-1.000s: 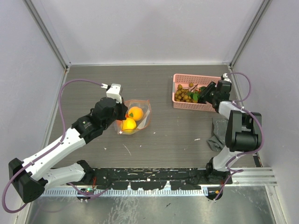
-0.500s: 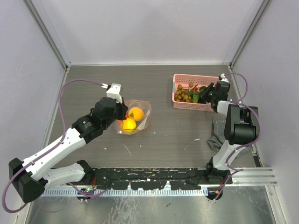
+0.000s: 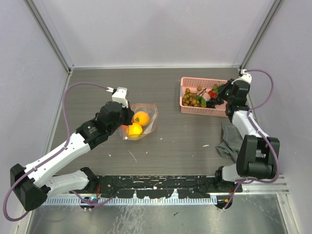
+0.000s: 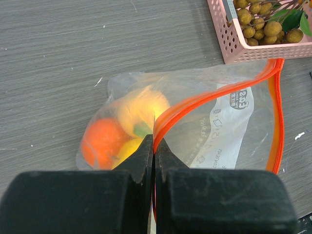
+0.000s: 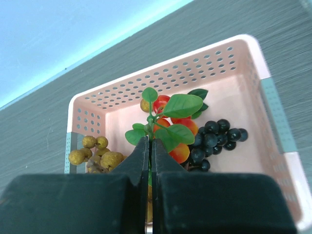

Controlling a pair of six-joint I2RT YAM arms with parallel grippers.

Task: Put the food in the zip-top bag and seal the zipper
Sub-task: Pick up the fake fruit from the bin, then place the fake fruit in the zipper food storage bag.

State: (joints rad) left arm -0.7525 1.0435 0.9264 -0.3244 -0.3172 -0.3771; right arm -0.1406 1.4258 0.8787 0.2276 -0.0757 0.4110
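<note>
The clear zip-top bag lies on the table with an orange fruit and a yellow fruit inside. My left gripper is shut on the bag's red-orange zipper and holds the mouth up; from above this gripper sits at the bag's left edge. My right gripper is shut on the green stem of a leafy sprig of red-orange fruit in the pink basket. The bunch of small brown balls lies in the basket's left part.
A cluster of dark grapes lies beside the sprig in the basket, which stands at the back right. A crumpled grey cloth lies near the right arm's base. Walls close off the table's back and sides.
My right gripper has shut on the sprig's stem. Its wrist has shifted a little back and right, and the arm's elbow has swung toward the near edge. The left arm has held still.
</note>
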